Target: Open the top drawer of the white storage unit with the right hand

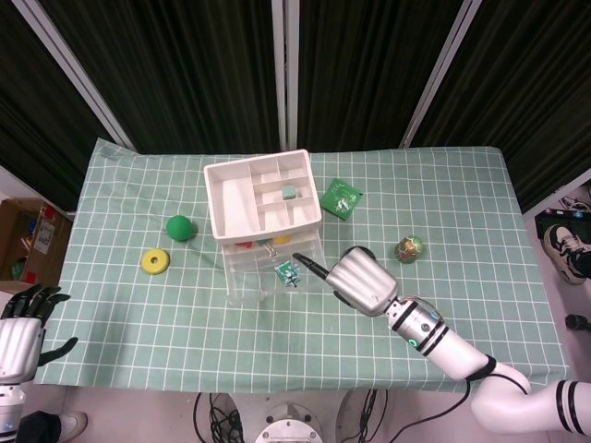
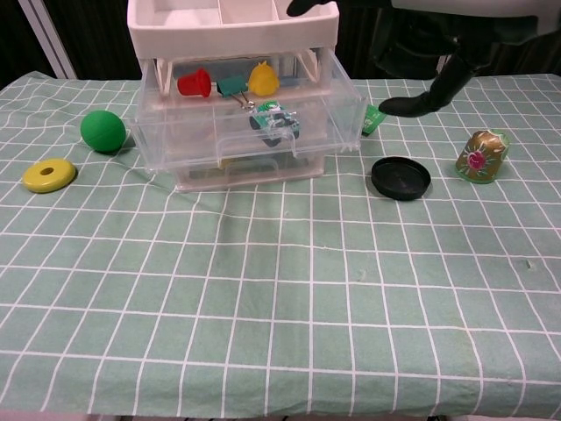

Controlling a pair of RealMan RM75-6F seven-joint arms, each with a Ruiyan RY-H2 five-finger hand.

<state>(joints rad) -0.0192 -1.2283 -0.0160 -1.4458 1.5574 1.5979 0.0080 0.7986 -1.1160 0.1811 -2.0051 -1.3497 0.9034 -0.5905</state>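
Observation:
The white storage unit (image 1: 263, 192) stands mid-table with an open tray top. Its clear top drawer (image 2: 254, 132) is pulled out toward me and holds a red cup, a green clip, a yellow piece and a green-white packet. My right hand (image 1: 357, 280) hangs raised above the table just right of the drawer and holds nothing, one finger stretched toward the drawer's right front corner. In the chest view the right hand (image 2: 421, 53) sits high at the top edge, clear of the drawer. My left hand (image 1: 20, 325) is low at the bottom left, fingers apart.
A green ball (image 1: 179, 227) and a yellow ring (image 1: 155, 261) lie left of the unit. A black lid (image 2: 401, 178) and a gold-and-green can (image 2: 479, 156) lie to its right. A green packet (image 1: 340, 198) lies behind the unit's right side.

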